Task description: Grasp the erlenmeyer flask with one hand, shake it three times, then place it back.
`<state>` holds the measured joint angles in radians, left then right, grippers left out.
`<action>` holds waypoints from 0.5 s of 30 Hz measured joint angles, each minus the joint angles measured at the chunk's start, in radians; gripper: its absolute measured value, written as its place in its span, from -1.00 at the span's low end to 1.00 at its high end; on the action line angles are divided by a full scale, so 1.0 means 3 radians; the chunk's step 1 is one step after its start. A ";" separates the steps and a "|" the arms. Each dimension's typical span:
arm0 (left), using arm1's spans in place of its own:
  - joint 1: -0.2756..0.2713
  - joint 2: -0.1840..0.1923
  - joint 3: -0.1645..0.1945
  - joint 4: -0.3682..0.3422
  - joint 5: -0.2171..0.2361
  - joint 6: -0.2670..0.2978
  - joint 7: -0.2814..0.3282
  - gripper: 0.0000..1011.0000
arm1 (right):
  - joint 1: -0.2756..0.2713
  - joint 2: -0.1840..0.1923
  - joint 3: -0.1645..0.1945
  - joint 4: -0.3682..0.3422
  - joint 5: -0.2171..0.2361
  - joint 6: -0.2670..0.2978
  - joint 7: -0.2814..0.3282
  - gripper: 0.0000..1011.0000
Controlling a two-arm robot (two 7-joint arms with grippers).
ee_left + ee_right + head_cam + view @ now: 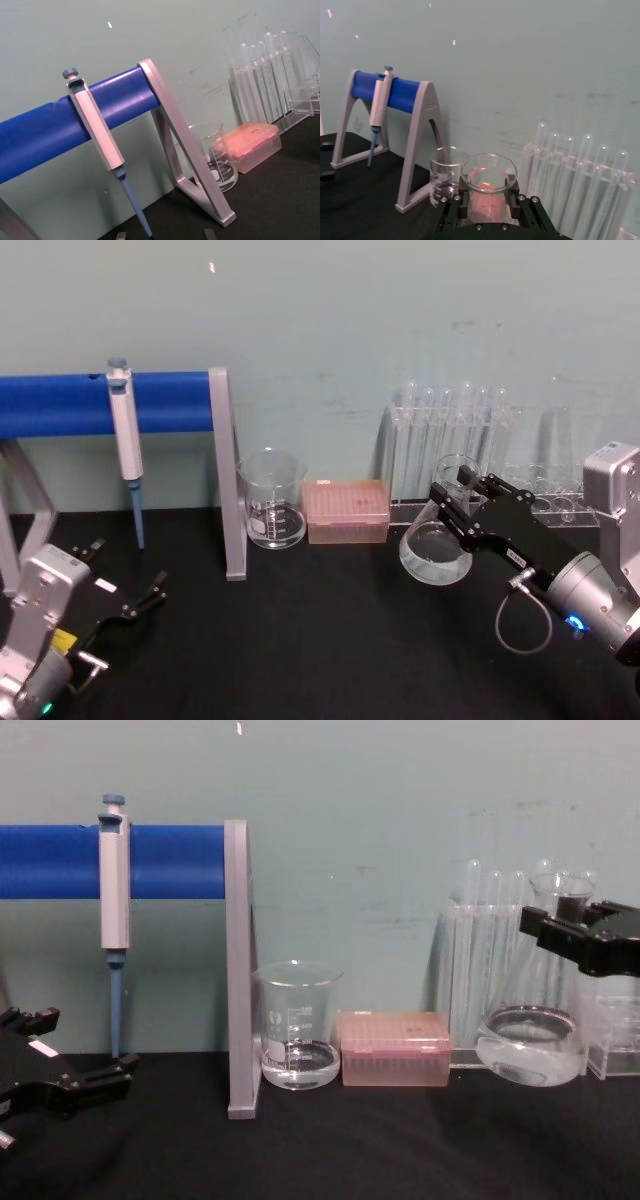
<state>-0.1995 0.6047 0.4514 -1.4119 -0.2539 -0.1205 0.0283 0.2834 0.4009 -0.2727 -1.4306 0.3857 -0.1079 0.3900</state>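
While two flat fingers pinch its narrow neck below the flared rim, the right gripper holds the clear, wide-based erlenmeyer flask before the test tubes near the right rear of the bench; the left gripper rests spread-fingered at the near-left corner.

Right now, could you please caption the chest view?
Right gripper grips the erlenmeyer flask by its neck; left gripper rests, jaws open.

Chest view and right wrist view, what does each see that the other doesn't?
Chest view adds the erlenmeyer flask side-on, liquid in its wide base. Right wrist view adds a look into the flask's open mouth. Both: the right gripper shut on its neck, the beaker and the pipette. The open left gripper sits low at the chest view's left.
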 joint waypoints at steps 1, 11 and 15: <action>0.0000 0.0000 0.0000 0.0000 0.0000 0.0000 0.0000 0.98 | 0.0000 -0.0005 0.0001 -0.0001 -0.0002 0.0001 0.0010 -0.11; 0.0000 0.0000 0.0000 0.0000 0.0000 0.0000 0.0000 0.98 | 0.0030 -0.0063 -0.0074 -0.0005 0.0007 0.0008 0.0210 -0.11; 0.0000 0.0000 0.0000 0.0000 0.0000 0.0000 0.0000 0.98 | 0.0054 -0.0075 -0.0147 -0.0010 0.0036 0.0002 0.0323 -0.11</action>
<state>-0.1995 0.6047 0.4514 -1.4119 -0.2539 -0.1206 0.0282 0.2996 0.3785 -0.3167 -1.4336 0.3966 -0.1072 0.4870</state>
